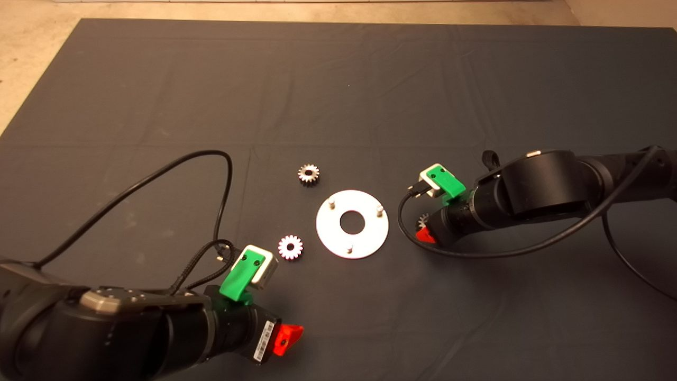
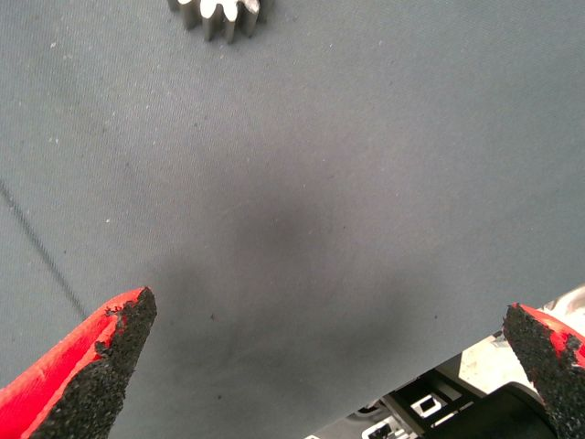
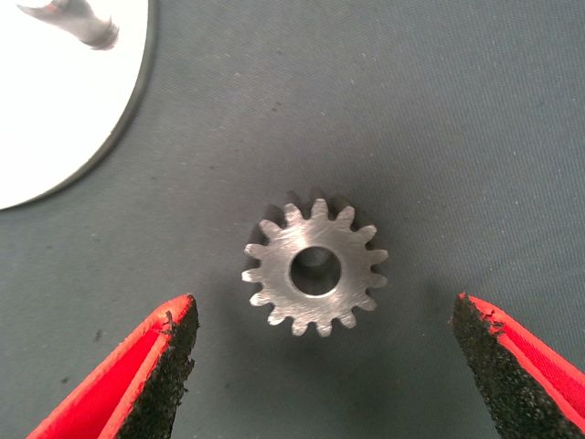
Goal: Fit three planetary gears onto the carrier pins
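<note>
One gear [image 3: 314,267] lies flat on the mat [image 1: 338,79] just right of the disc [image 1: 370,235], untouched, between the right claw's [image 3: 324,366] wide-spread fingers. Three pins [image 1: 331,203] stand bare. Two other gears [image 1: 308,173] sit left of the disc. Left claw [image 2: 329,366] gapes over mat, released; its barcode label [image 1: 263,334] is unreadable.

A dark grey mat [image 1: 338,79] is seen, faintly creased, with pale beige floor [image 1: 31,58] at the upper left of the frame. At the centre a shiny white-silver disc [image 1: 365,241] is shown, with three silver pins [image 1: 331,204]. Silver-grey gears [image 1: 308,173] (one tinged pinkish, left of the disc) are seen around it. Black arms [image 1: 550,182] are fitted with green camera mounts [image 1: 443,180]. Red fingers [image 3: 137,366] are lined with black speckled pads [image 3: 489,352]. A white barcode label [image 1: 263,338] is seen at the lower left.
</note>
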Available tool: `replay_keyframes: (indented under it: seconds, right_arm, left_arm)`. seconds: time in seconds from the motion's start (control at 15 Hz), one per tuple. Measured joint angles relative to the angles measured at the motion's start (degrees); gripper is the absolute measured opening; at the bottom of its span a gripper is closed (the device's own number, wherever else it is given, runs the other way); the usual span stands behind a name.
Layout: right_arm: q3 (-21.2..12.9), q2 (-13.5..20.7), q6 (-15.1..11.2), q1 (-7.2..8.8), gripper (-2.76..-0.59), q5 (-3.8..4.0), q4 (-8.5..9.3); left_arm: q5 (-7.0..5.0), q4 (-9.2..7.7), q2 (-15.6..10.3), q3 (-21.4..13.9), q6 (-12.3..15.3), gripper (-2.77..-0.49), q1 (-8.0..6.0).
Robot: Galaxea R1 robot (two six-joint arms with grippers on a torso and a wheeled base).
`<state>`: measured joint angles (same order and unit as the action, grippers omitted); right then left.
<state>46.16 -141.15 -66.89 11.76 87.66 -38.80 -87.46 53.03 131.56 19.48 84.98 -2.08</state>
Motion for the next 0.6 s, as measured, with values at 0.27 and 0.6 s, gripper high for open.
replay_keyframes:
  seconds: [0.27,0.6]
  right_arm:
    - [1.06,-0.02,0.0,-1.13,-1.3,0.04,0.0]
    - [3.34,-0.11,-0.01,-1.49,-1.3,-2.79,-0.02]
  left_arm:
    - [0.0,0.0,0.0,0.0,-0.03,-0.5,0.0]
    - [0.0,0.0,0.0,0.0,-0.04,-0.5,0.0]
